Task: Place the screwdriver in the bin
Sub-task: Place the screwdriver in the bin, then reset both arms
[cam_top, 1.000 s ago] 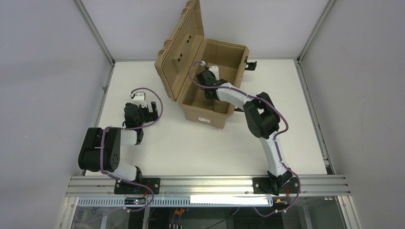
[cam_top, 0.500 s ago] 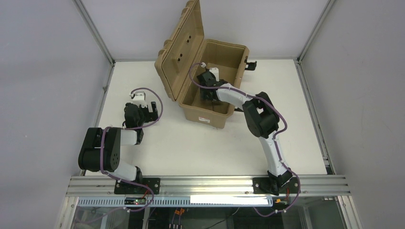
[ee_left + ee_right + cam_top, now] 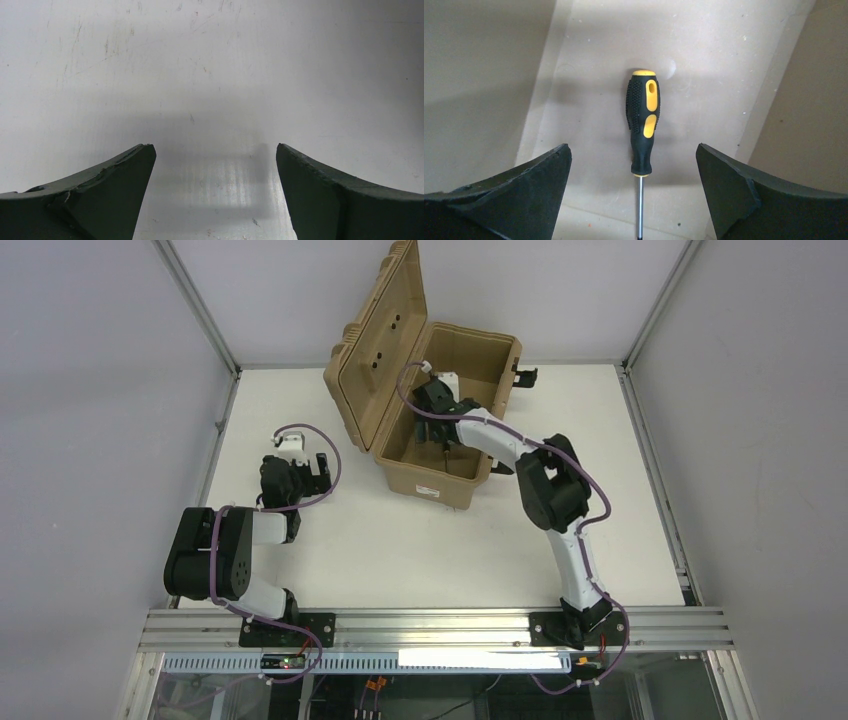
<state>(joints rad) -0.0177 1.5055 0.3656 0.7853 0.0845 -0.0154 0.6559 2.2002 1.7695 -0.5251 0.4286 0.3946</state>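
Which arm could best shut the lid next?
Probably left. The left gripper is open, empty, on the lid's side; the right gripper hangs open inside the bin, over the screwdriver.

Right arm (image 3: 545, 490) outstretched, right fingers (image 3: 519, 197) spread, left fingers (image 3: 100, 195) spread

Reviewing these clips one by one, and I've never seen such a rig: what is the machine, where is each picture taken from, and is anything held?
Two robot arms are bolted at the near edge of a white table. The wide picture looks down from above; the other two come from wrist cameras. On the table stands a tan bin, lid up. The right gripper reaches into it, open; the screwdriver lies on the bin floor, untouched. The left gripper hangs open over the table. Nothing is held.
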